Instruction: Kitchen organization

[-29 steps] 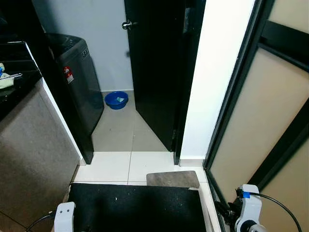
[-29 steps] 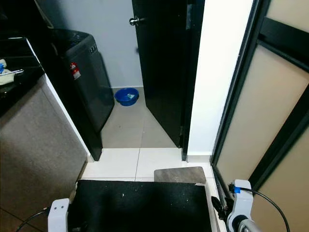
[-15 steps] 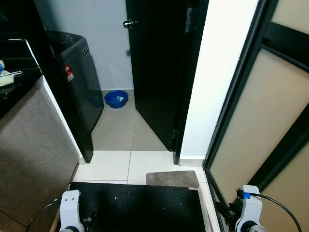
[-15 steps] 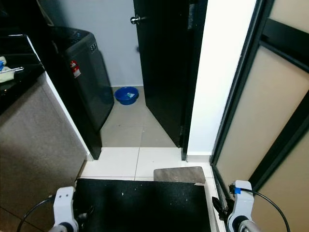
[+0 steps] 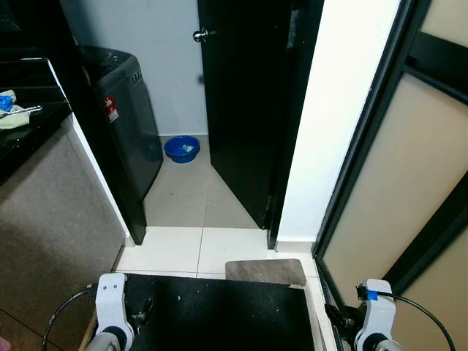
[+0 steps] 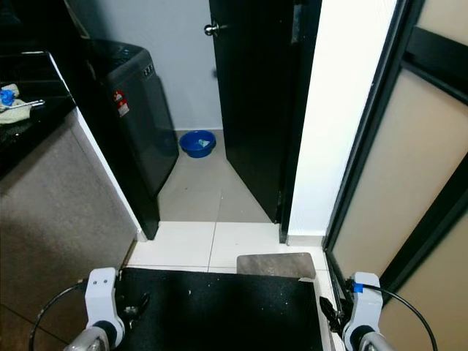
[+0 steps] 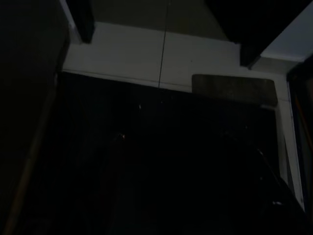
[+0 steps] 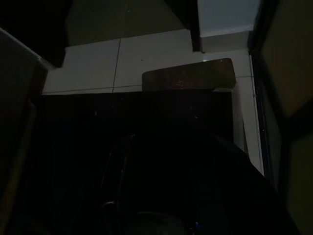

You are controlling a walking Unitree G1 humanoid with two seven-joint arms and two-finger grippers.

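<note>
1. Presently the robot stands on a black floor mat (image 5: pixel 212 311) at the kitchen threshold, with both arms hanging low; the left gripper (image 5: pixel 139 313) and the right gripper (image 5: pixel 334 316) sit at the lower corners of the head views, and both pairs of fingers are slightly apart.
2. No single item is in hand. The likeliest candidates for organising lie on the dark countertop (image 5: pixel 29 135) to the robot's left: a pale cloth with a blue object (image 5: pixel 10 110) and a thin metal utensil (image 5: pixel 23 110) across it, well apart from both grippers.
3. Handling judgement: the cloth should be light, soft and limp, best pinched at a raised fold. The utensil looks stiff, slim and probably slippery, and would be taken mid-shaft.
4. Beyond the counter stands a grey washing machine (image 5: pixel 121 117) bearing a red-and-white sticker (image 5: pixel 110 110); its print is too small to read. No brand is legible.
5. A blue basin (image 5: pixel 181 148) rests on the tiled floor beside a black door (image 5: pixel 234 110), near the machine.
6. A small grey mat (image 5: pixel 265 271) touches the black mat's far edge.
</note>
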